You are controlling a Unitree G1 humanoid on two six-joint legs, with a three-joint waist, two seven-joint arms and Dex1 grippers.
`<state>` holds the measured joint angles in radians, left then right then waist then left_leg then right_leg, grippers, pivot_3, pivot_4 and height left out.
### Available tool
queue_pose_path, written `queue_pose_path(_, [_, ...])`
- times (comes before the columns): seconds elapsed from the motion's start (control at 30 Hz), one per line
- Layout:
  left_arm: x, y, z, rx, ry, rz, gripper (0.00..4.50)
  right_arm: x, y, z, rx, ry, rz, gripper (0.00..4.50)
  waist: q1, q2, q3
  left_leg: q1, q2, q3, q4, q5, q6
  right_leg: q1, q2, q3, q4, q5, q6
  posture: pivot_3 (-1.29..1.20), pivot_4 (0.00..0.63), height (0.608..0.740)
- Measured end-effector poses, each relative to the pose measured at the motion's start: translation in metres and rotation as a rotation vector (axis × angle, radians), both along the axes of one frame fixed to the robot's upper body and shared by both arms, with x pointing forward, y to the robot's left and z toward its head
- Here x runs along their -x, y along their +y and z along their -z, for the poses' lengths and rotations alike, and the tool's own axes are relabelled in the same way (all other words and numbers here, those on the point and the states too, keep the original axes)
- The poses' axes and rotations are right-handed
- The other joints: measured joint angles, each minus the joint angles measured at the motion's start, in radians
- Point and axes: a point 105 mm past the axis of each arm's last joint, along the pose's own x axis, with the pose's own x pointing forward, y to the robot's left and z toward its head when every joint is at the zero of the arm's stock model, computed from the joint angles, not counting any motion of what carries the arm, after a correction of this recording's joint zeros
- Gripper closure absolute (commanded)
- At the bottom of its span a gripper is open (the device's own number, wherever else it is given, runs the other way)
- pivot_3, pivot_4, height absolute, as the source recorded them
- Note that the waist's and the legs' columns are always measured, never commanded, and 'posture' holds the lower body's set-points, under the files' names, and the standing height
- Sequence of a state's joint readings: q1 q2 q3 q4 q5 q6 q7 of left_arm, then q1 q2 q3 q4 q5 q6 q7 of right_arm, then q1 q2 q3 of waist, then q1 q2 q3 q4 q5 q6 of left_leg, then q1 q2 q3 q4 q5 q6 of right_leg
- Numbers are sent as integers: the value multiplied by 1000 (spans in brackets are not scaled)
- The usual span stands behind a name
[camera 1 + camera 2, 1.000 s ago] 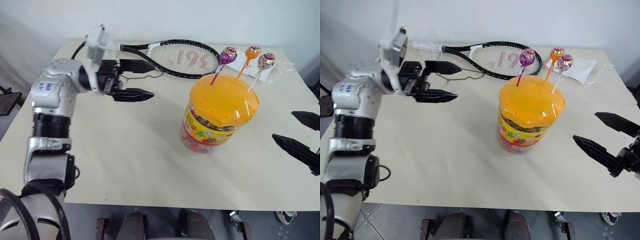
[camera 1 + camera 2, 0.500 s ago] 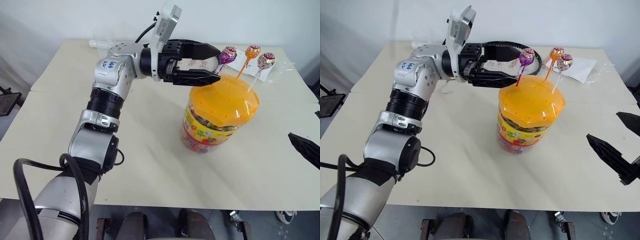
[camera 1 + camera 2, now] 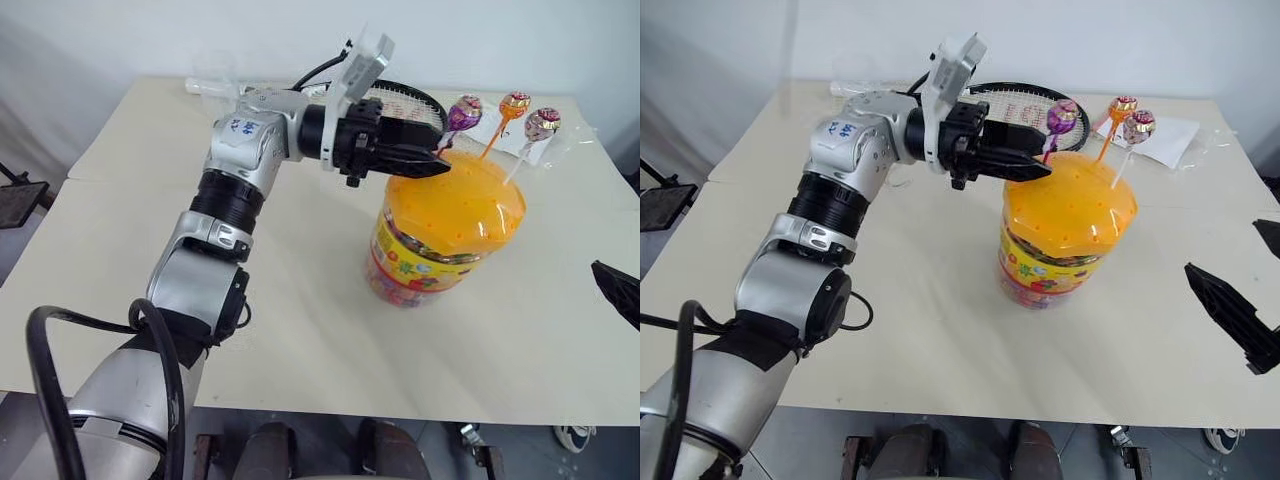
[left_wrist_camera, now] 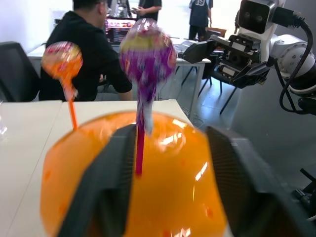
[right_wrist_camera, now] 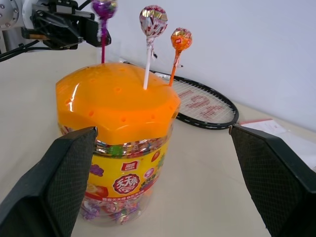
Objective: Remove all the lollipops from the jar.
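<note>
The jar, a clear tub with an orange holed lid and a yellow label band, stands right of the table's middle. Three lollipops stick up from the lid: purple, orange and brownish-pink. My left gripper reaches in level from the left, just above the lid. In the left wrist view its fingers stand apart, with the purple lollipop's pink stick between them, close to one finger. My right gripper hangs open at the table's right edge, apart from the jar.
A tennis racket lies behind the jar, partly hidden by my left arm. A white sheet in clear wrap lies at the back right and a clear plastic item at the back left. A seated person and others show beyond the table.
My left arm swung right from the table's left side to the jar, and its fingers came closer together around the purple lollipop's stick. The right gripper drew back toward the right edge.
</note>
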<state>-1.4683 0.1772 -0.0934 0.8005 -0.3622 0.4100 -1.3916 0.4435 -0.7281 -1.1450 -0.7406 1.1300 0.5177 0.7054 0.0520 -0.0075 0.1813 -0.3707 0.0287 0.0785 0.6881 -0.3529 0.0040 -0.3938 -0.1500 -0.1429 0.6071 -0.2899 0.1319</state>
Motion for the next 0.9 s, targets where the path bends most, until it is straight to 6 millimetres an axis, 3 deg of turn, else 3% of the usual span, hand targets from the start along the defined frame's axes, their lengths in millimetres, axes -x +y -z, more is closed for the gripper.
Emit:
queue_pose_path(0.13, [-4,-4,-1,12,-1,-24,4452,1,0,0,-7,-14,6,0,-1,0,0,0,0,0,0,0,0,0,0,0,0,0,0,0,150,740])
queue_pose_path(0.37, [-9,-4,-8,22,-10,-53,4488,-1,1,1,-12,-20,9,0,0,0,0,0,0,1,0,0,0,0,0,0,0,0,0,0,150,740])
queue_pose_path(0.63, [-21,1,-60,148,-60,-217,4488,-3,6,-6,11,-23,-30,0,-2,0,0,0,0,1,0,0,1,-1,0,1,0,0,0,0,150,740])
queue_pose_path(0.77, [-44,27,-67,106,-51,-429,4488,-5,13,-9,46,-4,-88,0,-6,0,0,1,0,2,-1,0,1,-1,0,2,1,0,0,0,150,740])
queue_pose_path(0.9, [-74,78,-41,-51,43,-700,4488,-8,17,-7,43,28,-140,0,-12,0,0,2,0,3,-1,0,1,-1,1,4,1,0,0,0,150,740])
